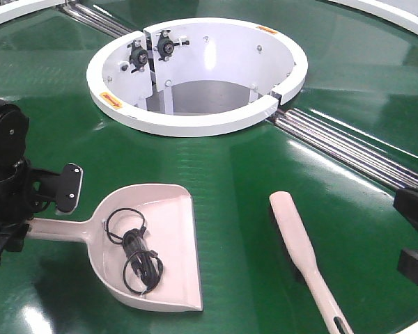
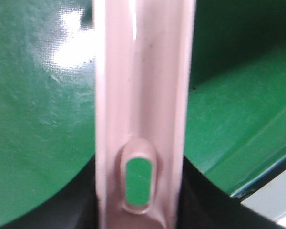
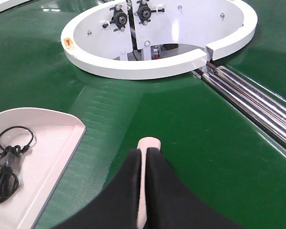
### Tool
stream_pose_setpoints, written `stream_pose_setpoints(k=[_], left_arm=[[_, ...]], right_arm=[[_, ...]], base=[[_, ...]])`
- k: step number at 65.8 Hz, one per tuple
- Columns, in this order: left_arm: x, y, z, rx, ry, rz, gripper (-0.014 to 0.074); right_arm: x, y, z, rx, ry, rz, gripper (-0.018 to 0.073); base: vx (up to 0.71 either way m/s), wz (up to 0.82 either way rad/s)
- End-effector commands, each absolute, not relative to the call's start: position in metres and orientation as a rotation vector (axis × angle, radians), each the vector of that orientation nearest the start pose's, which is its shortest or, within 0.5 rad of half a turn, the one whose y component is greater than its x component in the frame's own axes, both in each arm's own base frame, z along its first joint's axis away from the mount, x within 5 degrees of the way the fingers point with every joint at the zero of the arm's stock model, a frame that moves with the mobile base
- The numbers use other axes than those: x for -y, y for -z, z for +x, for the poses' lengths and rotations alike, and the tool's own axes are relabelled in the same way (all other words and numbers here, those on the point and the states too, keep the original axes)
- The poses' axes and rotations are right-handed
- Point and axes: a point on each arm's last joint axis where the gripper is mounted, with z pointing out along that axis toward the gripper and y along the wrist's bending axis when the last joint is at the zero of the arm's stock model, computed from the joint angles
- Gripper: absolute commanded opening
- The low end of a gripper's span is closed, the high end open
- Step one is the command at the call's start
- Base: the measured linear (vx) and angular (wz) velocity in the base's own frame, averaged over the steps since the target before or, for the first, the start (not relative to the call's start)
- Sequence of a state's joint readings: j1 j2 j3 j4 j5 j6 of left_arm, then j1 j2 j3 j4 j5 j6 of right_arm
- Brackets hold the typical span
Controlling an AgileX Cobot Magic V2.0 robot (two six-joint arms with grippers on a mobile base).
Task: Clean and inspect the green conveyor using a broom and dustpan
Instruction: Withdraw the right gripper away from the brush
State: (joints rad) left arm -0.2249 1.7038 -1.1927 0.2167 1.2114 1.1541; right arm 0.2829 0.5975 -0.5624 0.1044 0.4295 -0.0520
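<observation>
Two tools laid on belt

The green conveyor [image 1: 237, 174] is occupied by the dustpan [image 1: 171, 223], its handle flanked by the left gripper [image 2: 139, 164], grip not discernible. The broom [image 1: 296, 233] is laid alongside, apart from the right gripper [image 3: 148, 150], fingers closed together.

Heads up, you only get the tip and a strip of the broom [image 3: 149, 142] in the right wrist view; the rest hides behind the right gripper [image 3: 144, 155]. Front view crops its handle end, and the left wrist's dustpan [image 2: 143, 95] handle is blurry.
</observation>
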Motion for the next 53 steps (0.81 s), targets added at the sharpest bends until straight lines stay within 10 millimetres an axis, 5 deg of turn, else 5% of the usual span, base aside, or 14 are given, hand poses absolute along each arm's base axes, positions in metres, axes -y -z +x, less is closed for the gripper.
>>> stream_pose_setpoints(k=[1,15,36,53], left_arm=[[0.051,-0.243,0.302,-2.408,-0.313,2.204,0.0030],[0.049,-0.244,0.302,-2.410,-0.334,2.203,0.0179],[0.049,-0.244,0.302,-2.547,-0.352,2.010,0.0582],[0.047,-0.260,0.298,-2.539,-0.416,1.920,0.0629]], right_arm=[[-0.037,-0.331,0.119,-1.835,-0.252,-0.246,-0.0010],[-0.037,-0.331,0.119,-1.834,-0.251,-0.246,-0.0010],[-0.037,-0.331,0.119,-1.836,-0.251,-0.247,-0.0010],[-0.037,-0.330,0.118,-1.840,-0.251,-0.248,-0.0010]], base=[[0.00,0.00],[0.00,0.00],[0.00,0.00],[0.00,0.00]])
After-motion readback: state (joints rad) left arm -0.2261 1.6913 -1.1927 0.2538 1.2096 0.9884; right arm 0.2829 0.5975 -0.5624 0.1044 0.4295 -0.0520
